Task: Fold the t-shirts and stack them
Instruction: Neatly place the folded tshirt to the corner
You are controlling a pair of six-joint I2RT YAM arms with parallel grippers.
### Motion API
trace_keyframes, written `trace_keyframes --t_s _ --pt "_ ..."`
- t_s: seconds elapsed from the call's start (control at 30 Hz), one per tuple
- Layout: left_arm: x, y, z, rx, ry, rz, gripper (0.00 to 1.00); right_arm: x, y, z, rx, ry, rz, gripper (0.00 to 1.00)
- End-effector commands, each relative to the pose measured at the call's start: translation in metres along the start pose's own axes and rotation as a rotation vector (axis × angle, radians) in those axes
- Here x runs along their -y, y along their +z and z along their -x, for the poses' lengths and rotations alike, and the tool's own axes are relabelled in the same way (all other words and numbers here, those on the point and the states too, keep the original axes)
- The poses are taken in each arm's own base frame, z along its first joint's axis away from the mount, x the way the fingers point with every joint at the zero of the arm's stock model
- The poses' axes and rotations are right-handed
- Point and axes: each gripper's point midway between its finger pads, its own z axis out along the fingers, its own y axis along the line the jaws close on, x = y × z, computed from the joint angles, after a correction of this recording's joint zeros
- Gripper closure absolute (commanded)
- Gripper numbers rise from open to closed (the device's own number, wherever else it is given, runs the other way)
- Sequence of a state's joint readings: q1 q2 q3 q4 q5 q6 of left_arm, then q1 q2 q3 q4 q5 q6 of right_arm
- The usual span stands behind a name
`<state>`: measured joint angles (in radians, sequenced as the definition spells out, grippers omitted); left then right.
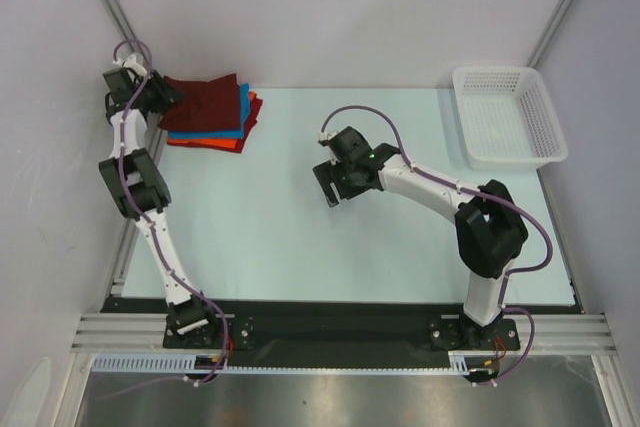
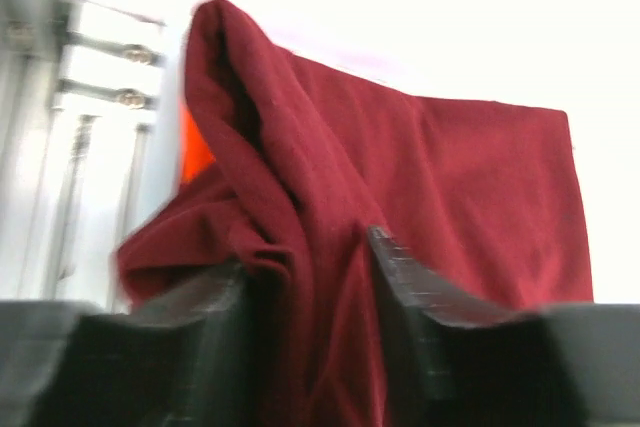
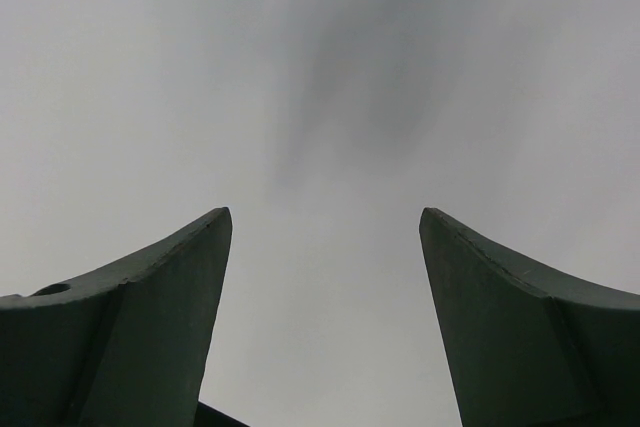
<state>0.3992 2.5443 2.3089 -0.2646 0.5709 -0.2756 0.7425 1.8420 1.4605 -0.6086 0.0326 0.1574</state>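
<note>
The soft dark red cloth t-shirt [image 1: 205, 99] lies on the bright blue t-shirt [image 1: 243, 99] and the orange-red t-shirt [image 1: 205, 143], at eleven o'clock on the desk [image 1: 300, 237]. It looks light and floppy, so pinch a folded edge. The left tool [image 2: 307, 250] has red cloth between its fingers, and I cannot tell if it grips. The right tool [image 3: 325, 212] is wide and empty.

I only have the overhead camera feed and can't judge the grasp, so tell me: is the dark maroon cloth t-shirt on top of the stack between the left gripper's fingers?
Observer: Yes. In the left wrist view a fold of the dark maroon cloth t-shirt sits between the fingers of the left gripper. I cannot tell whether they pinch it.
Operator: Does the shirt lie flat there?
Observer: No, its edge humps up in a rumpled ridge.
Operator: And the right gripper?
Observer: The right gripper is wide open, with nothing between its fingers.
</note>
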Motion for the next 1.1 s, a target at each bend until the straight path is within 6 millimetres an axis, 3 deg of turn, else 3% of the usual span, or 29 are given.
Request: trace_keyframes --t_s 0.0,0.23,0.5,0.67,0.7,0.73,0.77,0.83,0.9,0.93,1.07 --pt "0.008 -0.031 0.045 0.078 0.064 0.143 0.45 -0.005 -0.018 0.02 0.072 0.02 0.031 0.18" --pt "0.028 -0.066 0.072 0.127 0.162 0.347 0.45 -0.007 -0.02 0.02 0.083 0.033 0.039 0.18" --pt "0.083 -0.102 0.094 0.231 0.278 0.62 0.38 -0.007 -0.03 0.02 0.109 0.051 0.035 0.17" --pt "0.145 -0.07 0.077 0.23 0.329 0.436 0.34 -0.006 -0.037 0.017 0.131 0.067 0.031 0.17" --pt "0.152 -0.063 0.073 0.226 0.328 0.415 0.34 -0.005 -0.036 0.013 0.127 0.07 0.028 0.17" --pt "0.157 -0.046 0.056 0.19 0.326 0.395 0.34 -0.005 -0.04 0.015 0.142 0.077 0.029 0.17" --pt "0.166 -0.04 0.057 0.199 0.317 0.373 0.35 -0.005 -0.04 0.014 0.145 0.083 0.029 0.17" --pt "0.173 -0.016 0.036 0.167 0.297 0.339 0.36 -0.004 -0.042 0.008 0.15 0.093 0.031 0.17" --pt "0.169 -0.007 0.032 0.167 0.28 0.359 0.37 -0.003 -0.044 0.005 0.155 0.102 0.028 0.17" --pt "0.176 0.007 0.013 0.139 0.271 0.352 0.37 0.0 -0.041 -0.004 0.138 0.107 0.021 0.17" --pt "0.178 0.029 -0.004 0.132 0.252 0.366 0.36 0.007 -0.045 -0.015 0.138 0.124 0.004 0.17"
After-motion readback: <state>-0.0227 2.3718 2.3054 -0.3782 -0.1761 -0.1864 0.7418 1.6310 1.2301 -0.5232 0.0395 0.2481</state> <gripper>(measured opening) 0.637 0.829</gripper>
